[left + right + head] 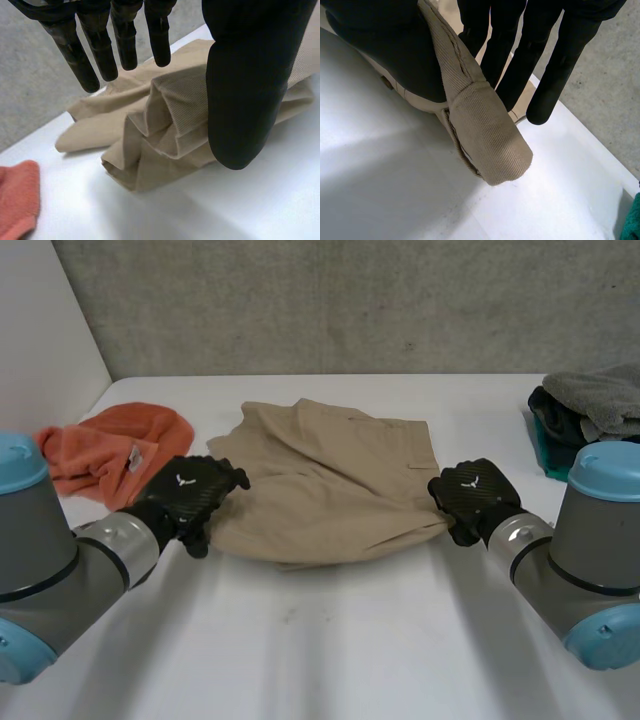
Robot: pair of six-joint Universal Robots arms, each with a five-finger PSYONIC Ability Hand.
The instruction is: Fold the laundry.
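— What are my hands doing?
— Your right hand (470, 495) is pinching the near right corner of the khaki shorts (320, 480). Your left hand (190, 490) is hanging with its fingers spread over the bunched left corner. The shorts are lying mid-table (350, 640).

white table (350, 640): tan shorts (330, 480) centre, orange towel (105, 450) left, clothes pile (590, 410) right.

Pile (590, 410), far right of bench (330, 640): cut off by the head view's edge; items not separable. Shorts (330, 480): near corners covered by left robot hand (190, 495) and right robot hand (470, 498). Orange cloth (110, 445): tag (137, 458) too small to read; cloth cut off in left wrist view.
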